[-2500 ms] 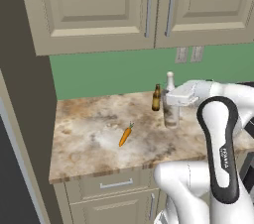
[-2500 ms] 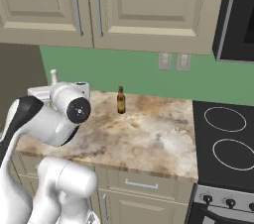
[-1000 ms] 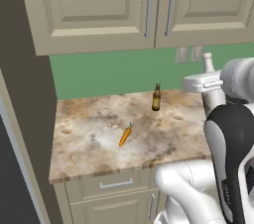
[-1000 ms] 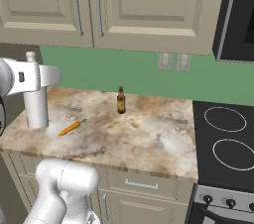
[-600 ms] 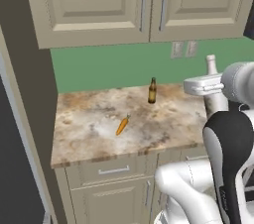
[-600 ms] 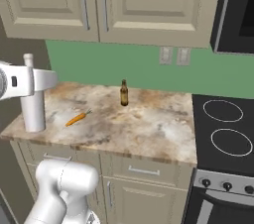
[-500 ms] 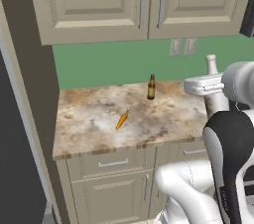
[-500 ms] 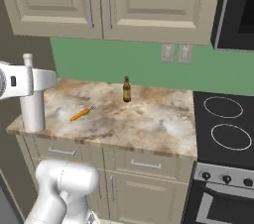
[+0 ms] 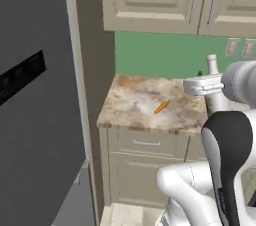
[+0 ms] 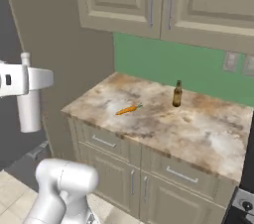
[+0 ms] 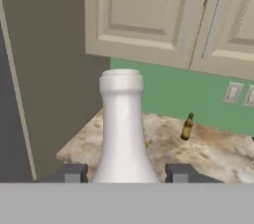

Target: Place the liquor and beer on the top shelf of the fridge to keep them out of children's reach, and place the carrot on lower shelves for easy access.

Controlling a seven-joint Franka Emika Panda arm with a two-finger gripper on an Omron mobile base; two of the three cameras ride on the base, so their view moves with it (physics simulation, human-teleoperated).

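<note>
My gripper (image 11: 125,173) is shut on the liquor (image 11: 122,129), a pale bottle held upright in the air, its neck rising between the two fingers. From the left base the liquor (image 9: 218,104) hangs in the gripper (image 9: 214,90) at the counter's right end. From the right base the gripper (image 10: 27,86) carries the liquor (image 10: 29,111) left of the counter. The carrot (image 9: 161,106) (image 10: 126,110) lies on the marbled counter. The beer (image 10: 177,94) (image 11: 187,127) stands upright near the green wall. The fridge (image 9: 35,100) shows a grey outer face at the left. The top shelf and lower shelves are out of view.
The marbled counter (image 10: 163,119) tops beige drawers (image 10: 106,141). Beige wall cabinets (image 10: 149,0) hang above it. A tall brown panel (image 9: 92,70) stands between counter and fridge. Pale floor tiles (image 10: 15,198) lie below the arm.
The whole picture has shifted: the base has driven, so the counter sits further right and the fridge face has come into the left base view. The liquor stays held upright.
</note>
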